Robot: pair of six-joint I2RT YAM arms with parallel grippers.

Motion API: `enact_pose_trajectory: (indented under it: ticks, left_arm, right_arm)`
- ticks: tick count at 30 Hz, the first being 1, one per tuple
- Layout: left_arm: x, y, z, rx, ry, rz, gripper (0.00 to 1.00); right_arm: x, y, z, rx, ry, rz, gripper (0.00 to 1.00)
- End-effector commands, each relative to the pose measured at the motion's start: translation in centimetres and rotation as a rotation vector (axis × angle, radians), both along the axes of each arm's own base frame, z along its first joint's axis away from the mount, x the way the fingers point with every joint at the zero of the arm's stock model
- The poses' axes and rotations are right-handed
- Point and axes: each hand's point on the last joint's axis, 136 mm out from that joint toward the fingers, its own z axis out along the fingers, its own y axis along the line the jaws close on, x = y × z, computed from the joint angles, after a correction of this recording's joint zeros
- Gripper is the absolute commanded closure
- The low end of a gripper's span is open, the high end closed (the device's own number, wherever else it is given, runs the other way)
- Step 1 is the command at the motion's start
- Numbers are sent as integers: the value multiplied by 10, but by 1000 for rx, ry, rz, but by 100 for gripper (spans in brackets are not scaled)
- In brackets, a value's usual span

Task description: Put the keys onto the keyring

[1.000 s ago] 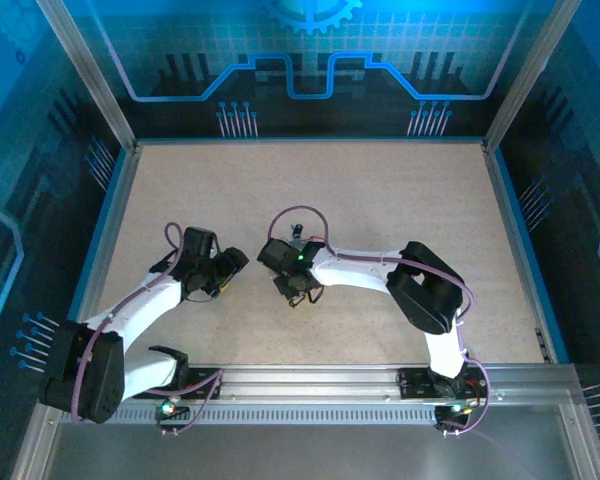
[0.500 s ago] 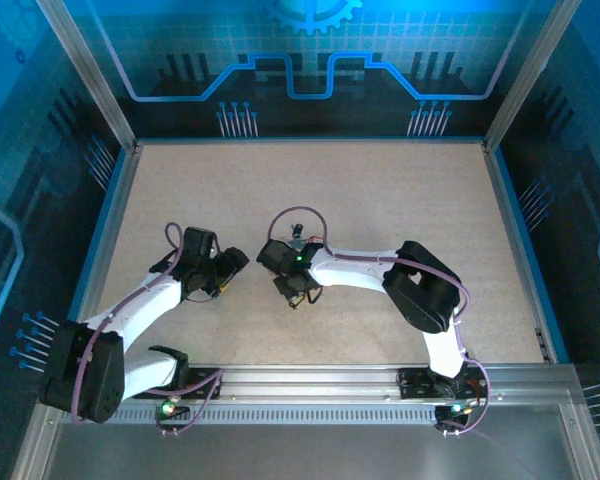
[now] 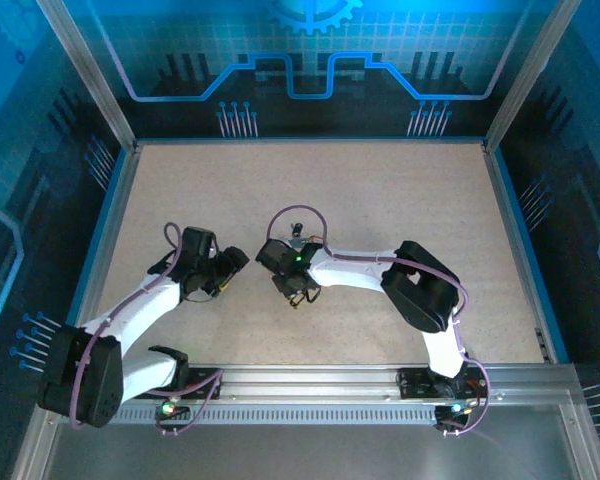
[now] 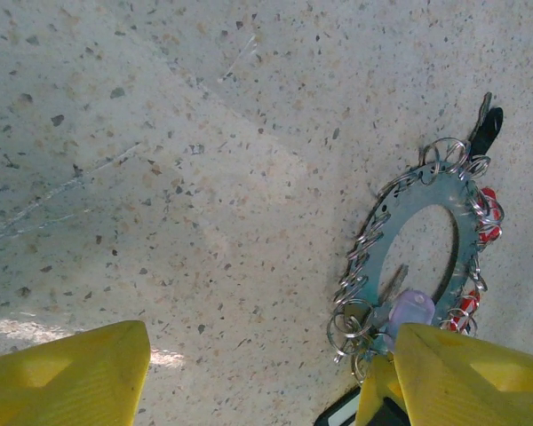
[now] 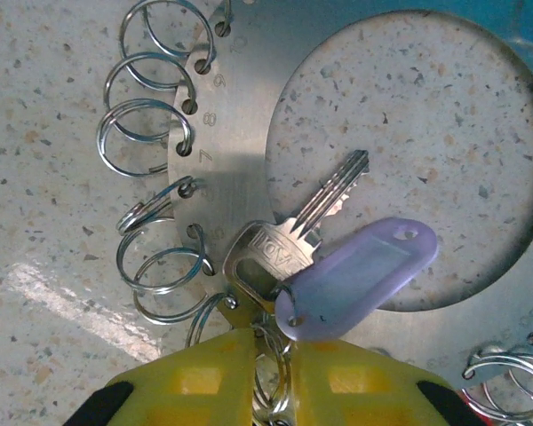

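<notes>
Overhead: counter [image 3: 380, 200] evenly bright and sharp, blue walls around it dim. Left wrist: soft greenish cast, white glare patch lower-left of the metal plate [image 4: 426, 188]. Right wrist: plate crisp, glare stripe left of it, dark shadow across it, right claw [image 5: 271, 355] below it blurred.

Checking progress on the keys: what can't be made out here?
Right wrist view: how far the split ring runs down, hidden between the right gripper fingers; the metal plate is cut off at the top and right edges.
Left wrist view: the metal plate's lower end, behind a finger of the open left gripper; the red-headed keys are too small to count.
Top external view: anything under the right gripper is too small to tell.
</notes>
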Motion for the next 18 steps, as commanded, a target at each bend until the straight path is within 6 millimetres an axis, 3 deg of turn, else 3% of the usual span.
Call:
enact_pose_trajectory:
  ticks: [1, 18]
  left_arm:
    - [1, 1, 6, 3, -10, -7, 26]
    - [-1, 1, 4, -6, -8, -1, 26]
  right_arm:
    - [-2, 0, -9, -23, -10, 0, 80]
    - [-3, 4, -19, -30, 17, 16, 85]
